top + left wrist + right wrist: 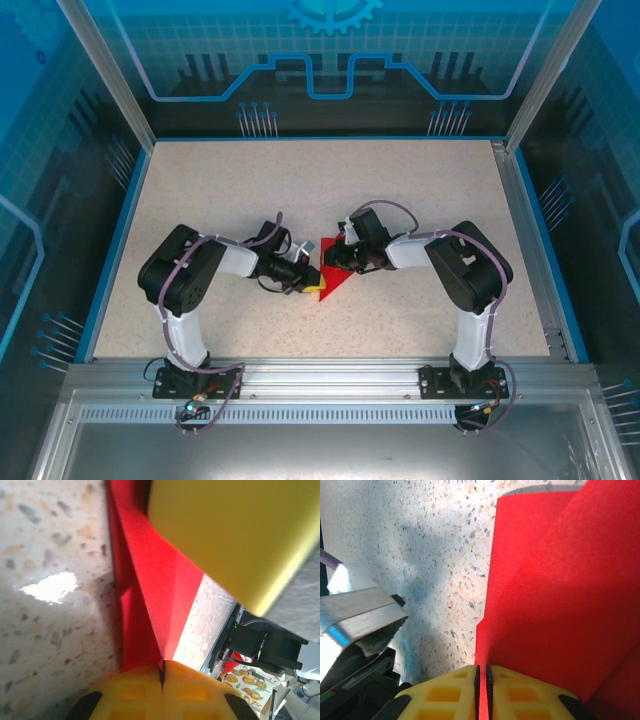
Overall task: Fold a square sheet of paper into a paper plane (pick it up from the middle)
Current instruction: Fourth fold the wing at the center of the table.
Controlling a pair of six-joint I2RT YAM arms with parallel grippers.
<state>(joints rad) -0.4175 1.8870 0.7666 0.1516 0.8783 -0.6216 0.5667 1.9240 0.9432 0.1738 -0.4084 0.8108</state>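
- The speckled tabletop (300, 190) carries the work, which sits at its middle, a little toward the near edge.
- The left arm (185, 270) and right arm (470, 265) both reach inward and meet at the paper, so neither is clearly nearer. The left one comes at it from the left side and the right one from the right and slightly farther back.
- The sheet of paper (336, 280) lies between the two grippers. From above it is a bright red folded triangle, broad at the far end and narrowing to a point toward the arm bases, with its long axis running far to near.
- Up close the paper (150, 590) shows overlapping layers and a sharp crease, and part of it (555, 605) lifts off the surface in a curved flap.
- The left gripper (162, 676) is closed, its yellow pads pressed together with the red edge running into the seam.
- The right gripper (482, 675) is nearly closed, its pads slightly apart over the paper, with red showing through the gap.
- I judge the next fold turns on both grippers staying aligned along that crease.
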